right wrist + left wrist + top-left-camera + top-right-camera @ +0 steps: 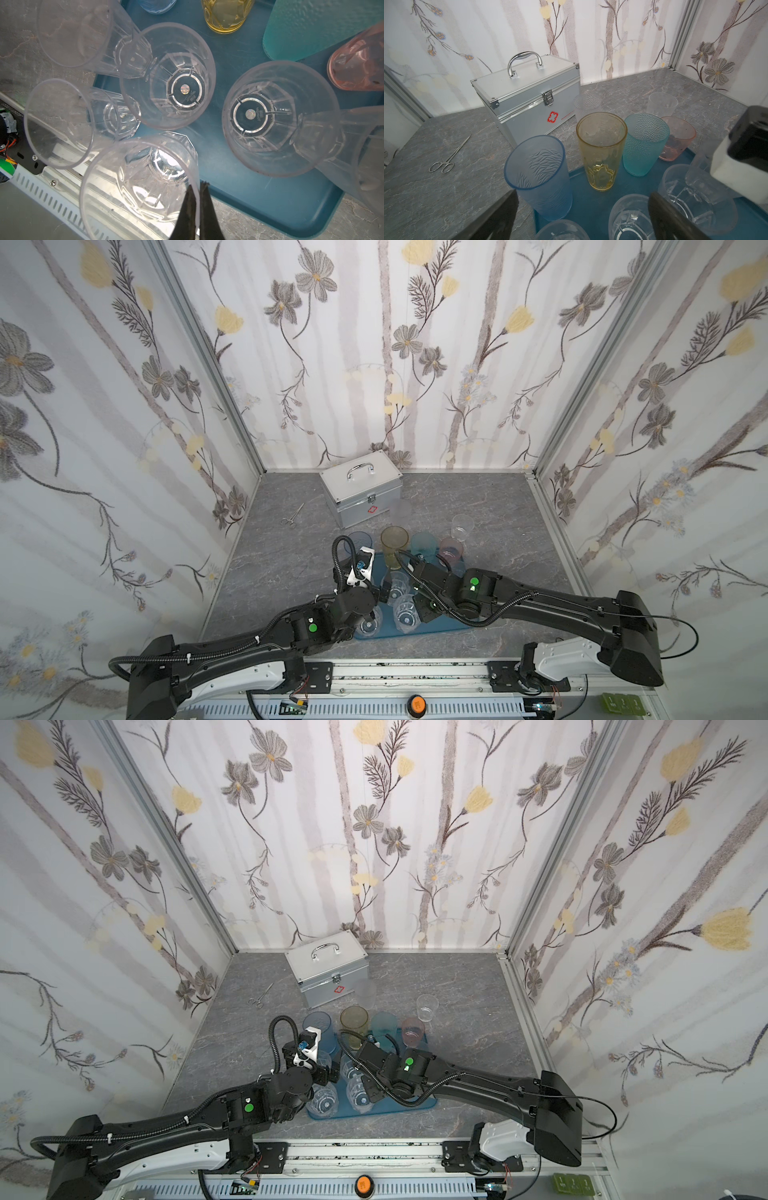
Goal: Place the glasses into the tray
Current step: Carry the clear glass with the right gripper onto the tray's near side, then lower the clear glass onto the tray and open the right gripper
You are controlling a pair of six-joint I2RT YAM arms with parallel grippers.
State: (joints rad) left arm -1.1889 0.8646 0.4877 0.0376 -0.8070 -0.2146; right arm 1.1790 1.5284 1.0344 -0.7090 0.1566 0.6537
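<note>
Right gripper point(197, 205) is seen pinched tight on the rim of a faceted glass point(135, 187) by the tray's point(259, 197) edge. Left gripper point(581, 220) is spread wide over the tray, nothing held. Two glasses point(462, 526) are left out on the counter point(291, 572) behind it.

Teal-blue tray point(440, 626) lies flat on the worktop point(291, 556). Blue tumbler point(542, 176), yellow tumbler point(601, 151), teal tumbler point(643, 145) and pink tumbler point(677, 141) stand upright along its far side. Clear faceted tumblers point(166, 79) crowd the near half. One clear tumbler point(141, 182) has its rim pinched in the right end effector point(198, 187). Beyond the tray, a dimpled tumbler point(587, 102) and a plain tumbler point(662, 104) stand on the worktop.
</note>
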